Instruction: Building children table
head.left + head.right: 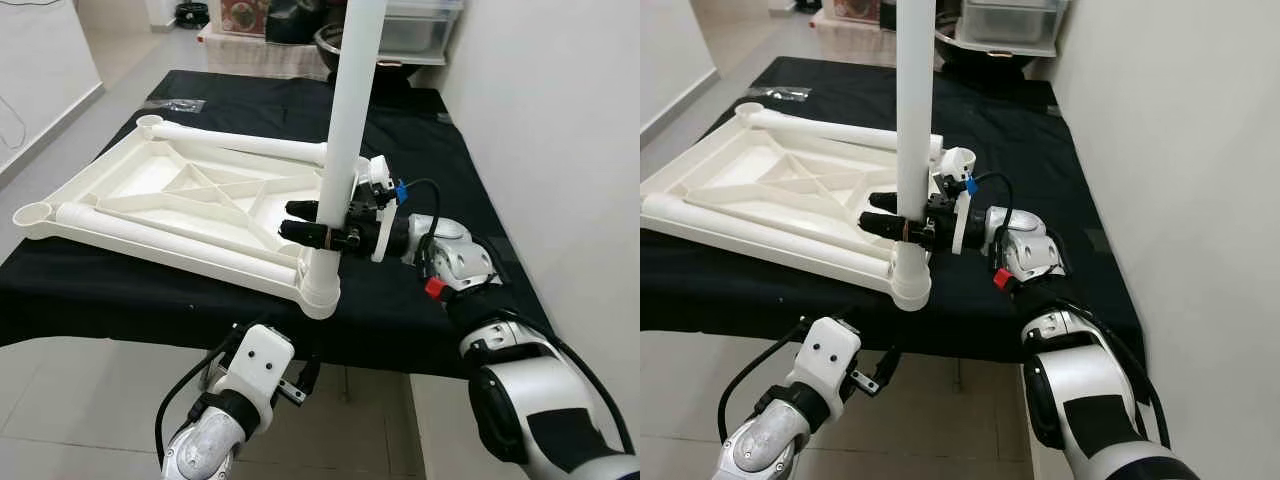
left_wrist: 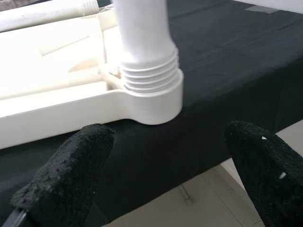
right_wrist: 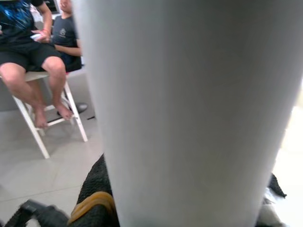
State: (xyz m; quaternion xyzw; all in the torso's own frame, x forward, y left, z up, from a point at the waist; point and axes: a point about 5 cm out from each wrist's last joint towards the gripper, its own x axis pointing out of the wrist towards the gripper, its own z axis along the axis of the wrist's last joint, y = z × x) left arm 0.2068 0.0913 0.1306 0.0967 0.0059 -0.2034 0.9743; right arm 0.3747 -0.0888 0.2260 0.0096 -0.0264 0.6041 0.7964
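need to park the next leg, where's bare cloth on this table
Free: black cloth beyond the right end effector toward the wall, and the far strip behind the tabletop. Crowded: the near corner, where the end effector grips the upright leg.

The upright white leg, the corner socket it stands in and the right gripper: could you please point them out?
upright white leg (image 1: 345,120), left eye view, mid shaft.
corner socket (image 2: 156,101), left wrist view, round outer wall.
right gripper (image 1: 300,222), left eye view, between its black fingers at the leg.
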